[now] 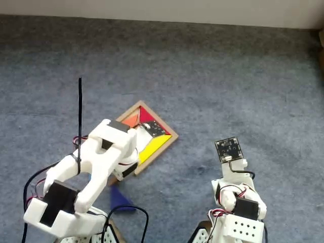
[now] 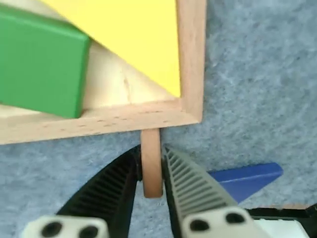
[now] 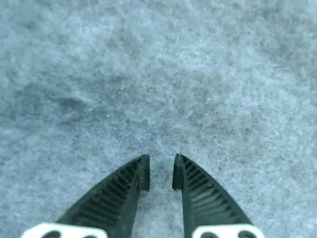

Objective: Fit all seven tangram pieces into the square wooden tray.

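Wooden strip (image 2: 151, 173) butted against the tray (image 2: 192, 59) rim, clamped in the left claw (image 2: 151, 157) in the wrist view, covered by the left arm (image 1: 91, 167) from above, green piece (image 2: 39, 64) and yellow piece (image 2: 133, 34) inside the tray, blue piece (image 2: 245, 178) out on the carpet (image 2: 257, 74), partly hidden, right claw (image 3: 158, 173) slightly parted, empty.

You are looking at a blue-grey felt-like covering (image 1: 243, 76) over the tabletop; along its far edge runs a pale strip (image 1: 162, 10), perhaps a wall.
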`<act>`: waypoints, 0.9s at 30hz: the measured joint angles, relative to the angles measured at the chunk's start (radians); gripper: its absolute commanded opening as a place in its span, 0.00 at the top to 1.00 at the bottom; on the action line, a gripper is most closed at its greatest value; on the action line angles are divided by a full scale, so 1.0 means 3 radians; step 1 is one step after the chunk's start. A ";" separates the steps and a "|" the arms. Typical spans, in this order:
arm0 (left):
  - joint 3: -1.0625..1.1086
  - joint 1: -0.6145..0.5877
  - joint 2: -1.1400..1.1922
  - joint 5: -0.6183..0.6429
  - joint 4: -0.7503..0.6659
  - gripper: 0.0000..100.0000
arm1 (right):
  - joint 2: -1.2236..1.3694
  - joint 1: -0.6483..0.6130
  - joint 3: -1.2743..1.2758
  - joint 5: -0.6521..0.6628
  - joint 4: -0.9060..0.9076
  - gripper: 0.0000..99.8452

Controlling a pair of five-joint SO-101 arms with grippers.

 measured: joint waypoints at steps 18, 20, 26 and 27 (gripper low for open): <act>-0.0471 -0.0005 -0.0368 -0.1084 0.0450 0.99 | 0.0000 0.0000 0.0000 0.0000 0.0000 0.91; -0.0629 -0.0005 -0.0281 -0.1309 0.0614 0.99 | 0.0000 0.0000 0.0000 0.0000 0.0000 0.91; -0.0829 -0.0005 -0.0005 -0.1918 0.0726 0.99 | 0.0000 0.0000 0.0000 0.0000 0.0000 0.91; -0.0839 -0.0005 0.0056 -0.2005 0.0726 0.99 | 0.0000 0.0000 0.0000 0.0000 0.0000 0.91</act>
